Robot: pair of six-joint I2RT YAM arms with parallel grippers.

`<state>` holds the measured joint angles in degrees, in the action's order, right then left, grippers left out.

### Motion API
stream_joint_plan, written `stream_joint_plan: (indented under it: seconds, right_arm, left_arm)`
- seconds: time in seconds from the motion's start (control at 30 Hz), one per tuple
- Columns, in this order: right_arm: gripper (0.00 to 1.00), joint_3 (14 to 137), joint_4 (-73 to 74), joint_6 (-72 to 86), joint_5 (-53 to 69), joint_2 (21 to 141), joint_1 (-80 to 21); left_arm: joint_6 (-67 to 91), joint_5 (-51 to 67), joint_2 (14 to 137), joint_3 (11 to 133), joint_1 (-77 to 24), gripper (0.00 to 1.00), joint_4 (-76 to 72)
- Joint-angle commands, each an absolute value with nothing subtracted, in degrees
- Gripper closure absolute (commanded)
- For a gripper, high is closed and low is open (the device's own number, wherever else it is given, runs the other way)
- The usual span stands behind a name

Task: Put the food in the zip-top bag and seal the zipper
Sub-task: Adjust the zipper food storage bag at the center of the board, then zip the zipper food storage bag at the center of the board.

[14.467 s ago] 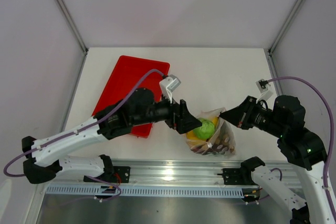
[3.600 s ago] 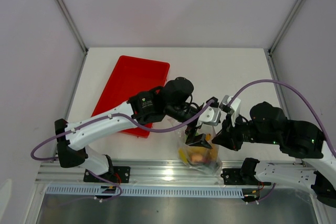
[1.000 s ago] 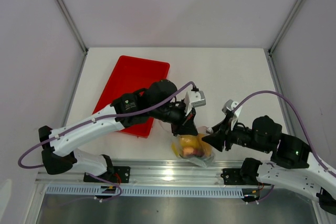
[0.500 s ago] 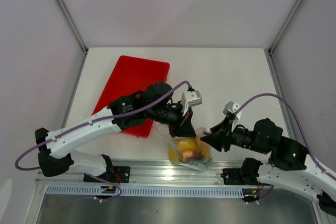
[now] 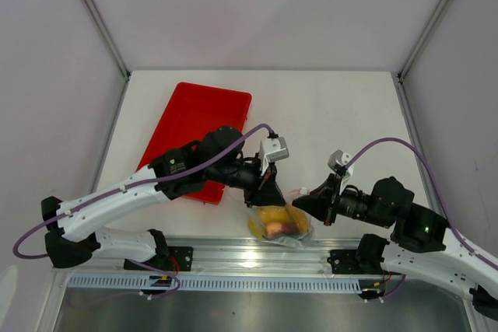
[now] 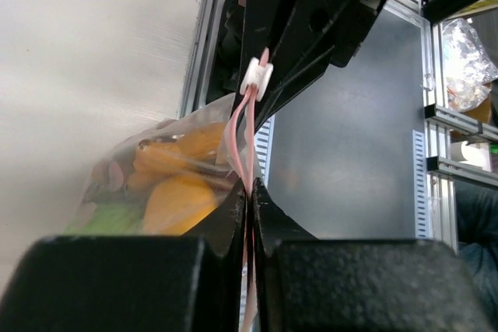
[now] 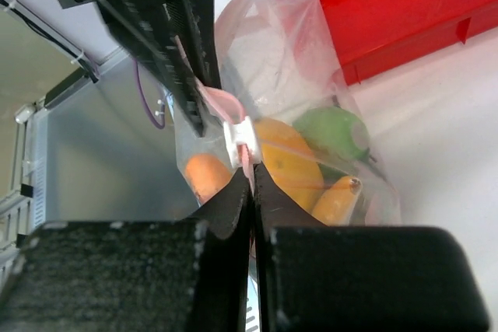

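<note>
Bag [image 5: 282,228] of food [image 5: 272,218] sits at the near edge. Left gripper [image 5: 269,193] and right gripper [image 5: 302,204] each pinch the zipper [image 7: 216,103] — jaws closed on it. I judge: hold strip taut, slide evenly. Tray [image 5: 191,126] lies beyond.

- A robotics lab test cell, not a home or shop.
- A bare white table [image 5: 342,106] is boxed in by plain white walls [image 5: 257,13] and metal posts [image 5: 96,17].
- Robot arms [image 5: 117,196] are bolted to an aluminium rail [image 5: 257,250], trailing purple cables [image 5: 387,140].
</note>
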<state>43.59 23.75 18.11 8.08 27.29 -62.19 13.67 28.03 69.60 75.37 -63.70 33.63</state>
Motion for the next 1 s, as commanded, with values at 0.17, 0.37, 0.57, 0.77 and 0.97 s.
stream_joint_plan:
  seconds: [0.17,0.37,0.57,0.77,0.97]
  right_arm:
    - [1.0,44.73,18.28,20.66,10.28,28.03,-62.23]
    - [1.0,45.26,18.19,20.39,13.79,30.67,-62.22]
    - [1.0,45.97,18.54,20.21,14.41,31.03,-62.14]
    - [1.0,46.23,20.04,20.57,12.66,29.8,-62.05]
    - [1.0,46.41,20.74,20.74,13.54,30.23,-62.14]
  left_arm:
    - [11.52,28.03,63.28,70.75,-63.46,0.11,20.39]
    - [10.64,30.14,66.88,74.09,-63.46,0.0,19.42]
    - [10.55,32.16,69.26,75.32,-63.37,0.07,18.9]
    - [11.69,33.39,69.52,74.8,-62.84,0.29,17.85]
    - [13.62,35.33,69.7,74.27,-62.23,0.46,15.82]
